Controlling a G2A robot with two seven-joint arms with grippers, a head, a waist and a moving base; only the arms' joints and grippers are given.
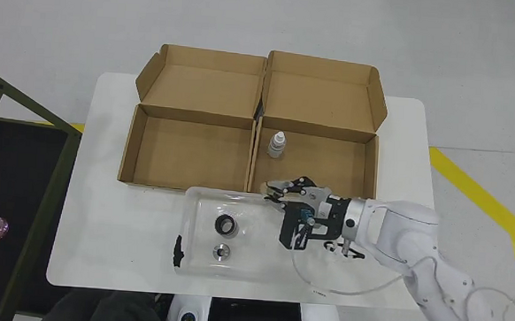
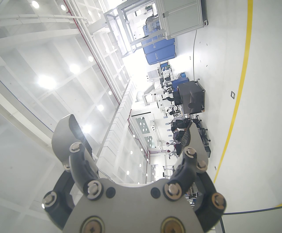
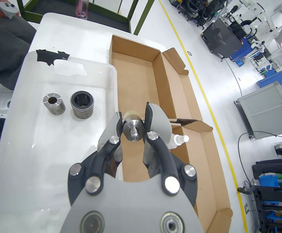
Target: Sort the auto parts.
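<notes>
My right gripper [image 3: 132, 115] is shut on a short metal cylinder with a threaded stud [image 3: 131, 130]. It is held in the air above the far rim of the clear plastic tray [image 3: 33, 143], next to the cardboard boxes. From above, the right gripper [image 1: 284, 190] is over the tray's [image 1: 252, 256] far rim, a little right of its middle. Inside the tray stand a black-bored bearing sleeve [image 3: 82, 104] [image 1: 227, 225] and a plain steel bushing [image 3: 54, 104] [image 1: 221, 252]. My left gripper [image 2: 130, 132] points up into the room, open, with nothing between its fingers.
Two open cardboard boxes stand side by side behind the tray: the left box [image 1: 187, 152] has nothing in it, the right box [image 1: 328, 160] holds a small white bottle [image 1: 277, 144] [image 3: 179, 139]. Black tape [image 1: 177, 251] marks the tray's left rim. A green-framed cart [image 1: 19, 146] stands left of the table.
</notes>
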